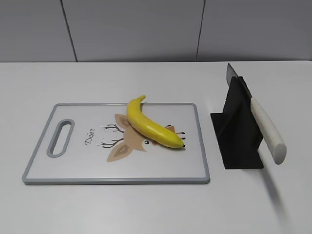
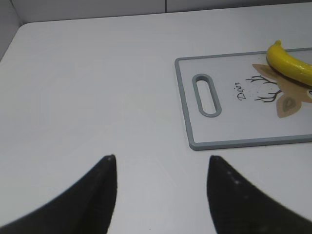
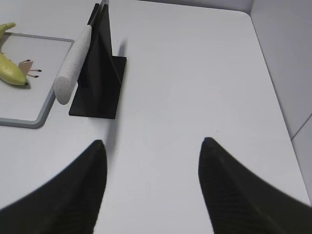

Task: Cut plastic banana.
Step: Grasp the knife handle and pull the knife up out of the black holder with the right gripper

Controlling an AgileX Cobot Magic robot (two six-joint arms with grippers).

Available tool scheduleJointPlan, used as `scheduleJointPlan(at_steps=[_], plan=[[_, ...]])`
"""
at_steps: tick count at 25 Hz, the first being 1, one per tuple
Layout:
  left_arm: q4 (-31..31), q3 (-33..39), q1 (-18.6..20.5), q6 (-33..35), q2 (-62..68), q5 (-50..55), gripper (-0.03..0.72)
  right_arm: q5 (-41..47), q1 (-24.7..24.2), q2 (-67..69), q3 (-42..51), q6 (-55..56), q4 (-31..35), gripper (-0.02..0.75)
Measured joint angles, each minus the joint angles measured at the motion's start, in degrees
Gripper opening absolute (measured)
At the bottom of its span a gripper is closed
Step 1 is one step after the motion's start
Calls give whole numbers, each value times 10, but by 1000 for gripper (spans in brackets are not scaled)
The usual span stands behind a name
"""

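The plastic banana (image 1: 153, 125) lies whole on a white cutting board with a grey rim (image 1: 117, 180), stem at the back, dark tip to the front right. It also shows in the left wrist view (image 2: 291, 64) and the right wrist view (image 3: 10, 69). A knife with a white handle (image 1: 267, 129) rests slanted in a black stand (image 1: 237, 131), to the right of the board; it shows in the right wrist view (image 3: 72, 67). My left gripper (image 2: 162, 158) is open and empty over bare table left of the board. My right gripper (image 3: 152, 142) is open and empty, right of the stand.
The board has a handle slot (image 1: 61, 137) at its left end and a deer drawing under the banana. The white table (image 1: 146, 209) ends at a grey wall behind. A wall panel stands at the table's right edge (image 3: 287, 58).
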Motion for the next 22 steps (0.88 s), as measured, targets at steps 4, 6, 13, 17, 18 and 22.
scheduleJointPlan(at_steps=[4,6,13,17,18,22], plan=[[0,0,0,0,0,0,573,0,0,0,0,0,0,469],[0,0,0,0,0,0,573,0,0,0,0,0,0,469],[0,0,0,0,0,0,573,0,0,0,0,0,0,469],[0,0,0,0,0,0,573,0,0,0,0,0,0,469],[0,0,0,0,0,0,573,0,0,0,0,0,0,469],[0,0,0,0,0,0,573,0,0,0,0,0,0,469]])
